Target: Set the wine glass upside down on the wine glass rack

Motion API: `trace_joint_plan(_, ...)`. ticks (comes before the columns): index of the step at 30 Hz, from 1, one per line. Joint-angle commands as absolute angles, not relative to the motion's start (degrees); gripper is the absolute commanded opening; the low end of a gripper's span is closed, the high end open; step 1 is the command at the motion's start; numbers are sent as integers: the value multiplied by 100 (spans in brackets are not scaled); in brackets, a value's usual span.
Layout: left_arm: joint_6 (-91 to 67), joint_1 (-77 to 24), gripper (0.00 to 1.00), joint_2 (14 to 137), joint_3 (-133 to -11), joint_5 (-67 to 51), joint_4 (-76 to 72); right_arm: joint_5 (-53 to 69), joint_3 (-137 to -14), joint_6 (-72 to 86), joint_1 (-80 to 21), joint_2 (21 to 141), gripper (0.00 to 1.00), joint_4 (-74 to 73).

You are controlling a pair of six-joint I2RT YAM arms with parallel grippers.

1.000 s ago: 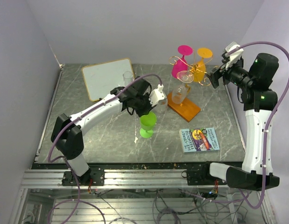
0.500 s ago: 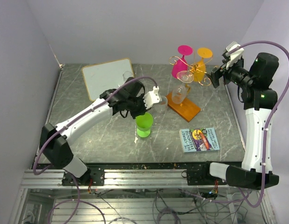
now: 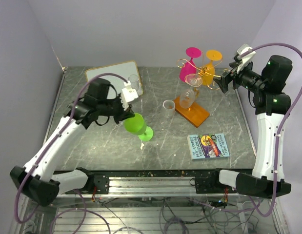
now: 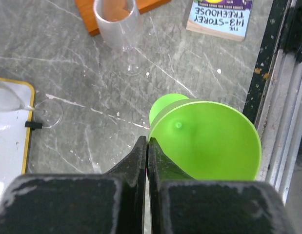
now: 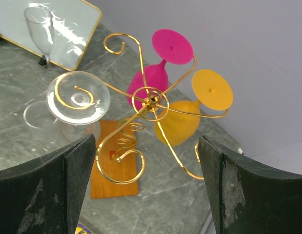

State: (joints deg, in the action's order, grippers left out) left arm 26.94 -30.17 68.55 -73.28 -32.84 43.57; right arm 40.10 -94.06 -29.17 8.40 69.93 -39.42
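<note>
My left gripper (image 3: 126,115) is shut on the rim of a green wine glass (image 3: 136,125). It holds the glass tilted over the table, foot (image 3: 146,134) pointing down-right. In the left wrist view the jaws (image 4: 147,142) pinch the rim of the green bowl (image 4: 209,146). The wine glass rack (image 3: 199,74) is gold wire on an orange base (image 3: 193,112) at the back right. A pink glass (image 3: 188,68), an orange glass (image 3: 209,72) and a clear glass (image 3: 191,80) hang on it upside down. My right gripper (image 3: 223,81) is open and empty just right of the rack (image 5: 151,101).
A white board (image 3: 111,82) leans at the back left with a clear glass (image 3: 134,81) in front of it. Another clear glass (image 3: 169,105) stands by the orange base. A book (image 3: 208,145) lies at the front right. Walls close in on both sides.
My left arm has swung back to the left, carrying the green glass left and tilting it from upright to slanted. The right arm has barely moved.
</note>
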Motion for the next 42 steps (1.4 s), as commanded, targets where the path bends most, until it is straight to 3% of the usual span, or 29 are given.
trace_joint_plan(1,2212,-2331,7,6172,-7055,-4415,4039,4750,-9607,-2622,990,7040,84,-4178)
trace_joint_plan(9,881,-1314,7,5604,-7262,-4765,3539,5287,-9554,-1732,878,7126,77,-3586)
trace_joint_plan(31,-875,-1239,7,6397,-9246,-3992,2482,6086,-8686,1410,-870,7414,67,-1221)
trace_joint_plan(42,-722,-1239,7,6703,-9606,-3352,2191,4979,-9077,2072,-1857,8162,63,-1170)
